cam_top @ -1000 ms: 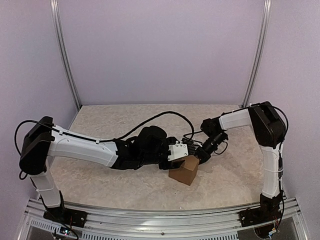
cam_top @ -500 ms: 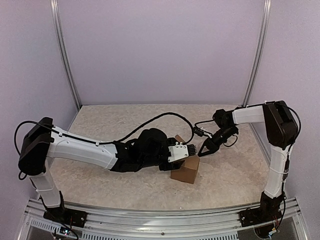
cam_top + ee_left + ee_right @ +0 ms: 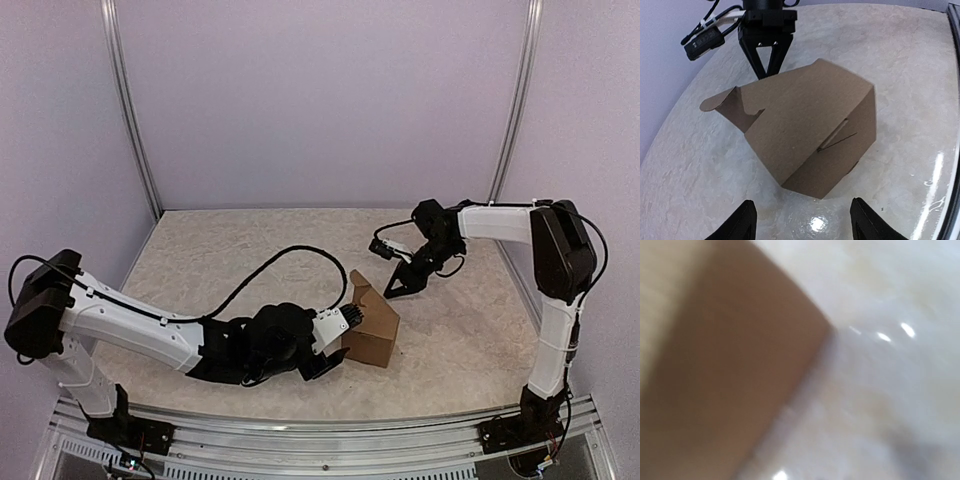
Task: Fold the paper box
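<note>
In the overhead view, at lower centre, the left gripper [image 3: 337,338] had its jaws spread wide, empty. Just right of it the paper box [image 3: 368,326] sat on the table [image 3: 220,250], one flap [image 3: 720,102] raised. Above-right and apart from it, the right gripper [image 3: 392,292] hung with jaws pressed together, empty.

No writing legible anywhere — the paper box [image 3: 805,135] bears none.

A plain brown paper box [image 3: 375,330] is seen folded squarish, just right of the frame's centre, one tabbed flap raised.
</note>
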`<state>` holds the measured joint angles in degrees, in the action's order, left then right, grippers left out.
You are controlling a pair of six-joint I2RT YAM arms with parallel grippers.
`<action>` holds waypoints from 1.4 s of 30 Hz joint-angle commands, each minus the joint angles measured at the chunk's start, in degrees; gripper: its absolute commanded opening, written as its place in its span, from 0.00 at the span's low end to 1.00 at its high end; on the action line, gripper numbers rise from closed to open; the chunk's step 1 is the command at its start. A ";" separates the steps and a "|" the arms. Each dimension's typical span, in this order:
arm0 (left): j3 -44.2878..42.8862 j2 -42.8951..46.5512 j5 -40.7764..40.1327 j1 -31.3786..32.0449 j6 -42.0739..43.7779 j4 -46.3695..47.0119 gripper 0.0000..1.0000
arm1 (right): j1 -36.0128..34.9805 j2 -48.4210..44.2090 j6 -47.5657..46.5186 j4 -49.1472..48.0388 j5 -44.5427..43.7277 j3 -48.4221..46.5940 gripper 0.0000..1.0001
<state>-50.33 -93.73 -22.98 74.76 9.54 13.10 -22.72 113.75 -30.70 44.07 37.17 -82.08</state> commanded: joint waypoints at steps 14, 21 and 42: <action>-6.94 -11.38 -2.08 -7.83 -3.71 10.42 0.62 | -9.46 1.31 -0.86 3.85 8.46 3.13 0.15; -2.73 -6.33 -11.06 -2.95 -11.23 -3.68 0.62 | -9.45 0.97 -2.30 3.43 6.56 3.79 0.15; -4.25 7.35 29.43 -31.59 -10.64 6.15 0.76 | -3.03 -21.27 -8.48 3.63 -6.42 11.73 0.27</action>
<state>-48.60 -84.20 -11.79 49.91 0.64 14.96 -25.85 101.84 -35.14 47.27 33.56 -75.07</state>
